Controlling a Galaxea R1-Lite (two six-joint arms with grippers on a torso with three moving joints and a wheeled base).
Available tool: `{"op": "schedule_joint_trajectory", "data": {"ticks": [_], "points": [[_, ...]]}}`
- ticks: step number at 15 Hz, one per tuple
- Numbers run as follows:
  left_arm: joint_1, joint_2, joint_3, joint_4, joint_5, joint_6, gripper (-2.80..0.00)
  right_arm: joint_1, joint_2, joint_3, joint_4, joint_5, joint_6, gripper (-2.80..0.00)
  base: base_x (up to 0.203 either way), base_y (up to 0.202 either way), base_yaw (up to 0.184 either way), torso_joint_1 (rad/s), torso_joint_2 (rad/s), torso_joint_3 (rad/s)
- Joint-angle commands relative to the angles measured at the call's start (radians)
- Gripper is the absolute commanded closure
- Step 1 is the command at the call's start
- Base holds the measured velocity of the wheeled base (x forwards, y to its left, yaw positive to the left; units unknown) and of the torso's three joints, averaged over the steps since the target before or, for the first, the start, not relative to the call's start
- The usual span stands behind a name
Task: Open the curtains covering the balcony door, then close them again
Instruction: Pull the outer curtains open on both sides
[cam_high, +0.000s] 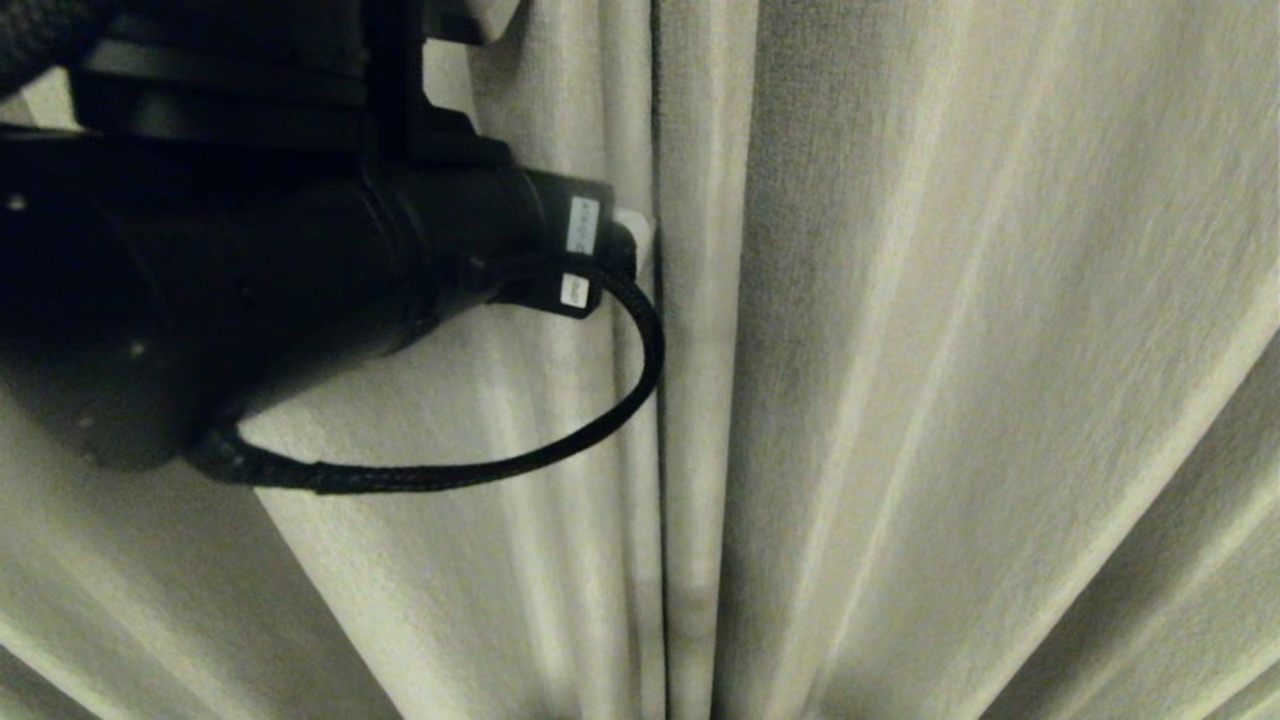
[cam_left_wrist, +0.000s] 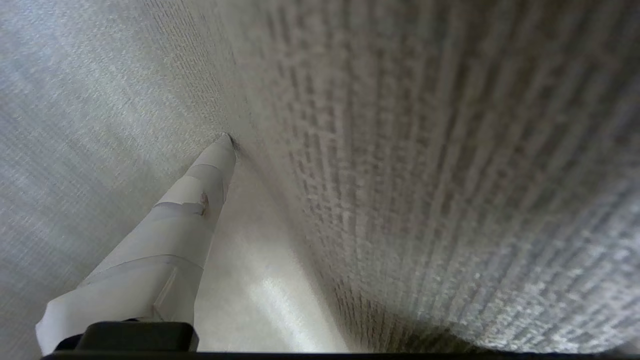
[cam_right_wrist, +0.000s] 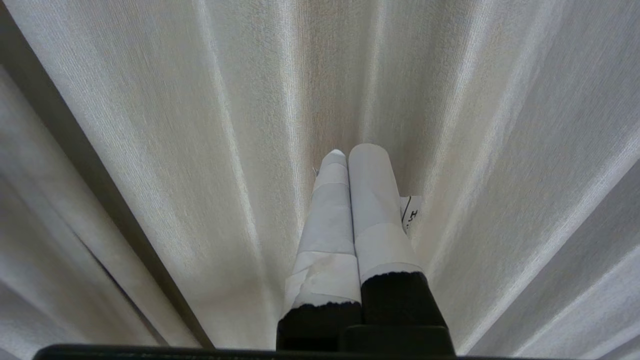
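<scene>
L arm (cam_high: 250, 280) raised at curtains (cam_high: 950, 350) centre seam, jaws spread wide, one fingertip (cam_left_wrist: 220, 150) against fabric. R gripper (cam_right_wrist: 355, 160) jaws closed, empty.

The head view looks forward from very close at the cream, finely woven, pleated curtains (cam_high: 950, 350), with the black left arm (cam_high: 250, 270) filling its upper left corner. The left wrist view sits almost against the same fabric (cam_left_wrist: 425, 175), looking along one white-taped finger (cam_left_wrist: 165, 240) whose tip seems to press into the weave. The right wrist view faces the pleats (cam_right_wrist: 200, 150) from slightly farther back, over its own white-taped fingers (cam_right_wrist: 370, 210); all three views share only the curtain cloth.
</scene>
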Motion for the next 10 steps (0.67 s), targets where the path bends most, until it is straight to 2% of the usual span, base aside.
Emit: {"op": "schedule_joint_trajectory", "data": {"ticks": [1, 9, 10], "points": [[0.01, 0.024, -0.003, -0.013, 0.004, -0.001, -2.8, 0.0, 0.001, 0.0, 0.0, 0.001, 0.0, 0.0, 0.0, 0.0, 0.0, 0.0, 0.0, 0.0], [0.051, 0.056, -0.005, -0.028, 0.003, -0.005, -2.8, 0.0, 0.001, 0.0, 0.0, 0.001, 0.0, 0.0, 0.0, 0.0, 0.0, 0.0, 0.0, 0.0], [0.054, 0.066, -0.004, -0.061, 0.003, -0.003, 0.0, 0.0, 0.001, 0.0, 0.0, 0.0, 0.0, 0.0, 0.0, 0.0, 0.0, 0.0, 0.0, 0.0]]}}
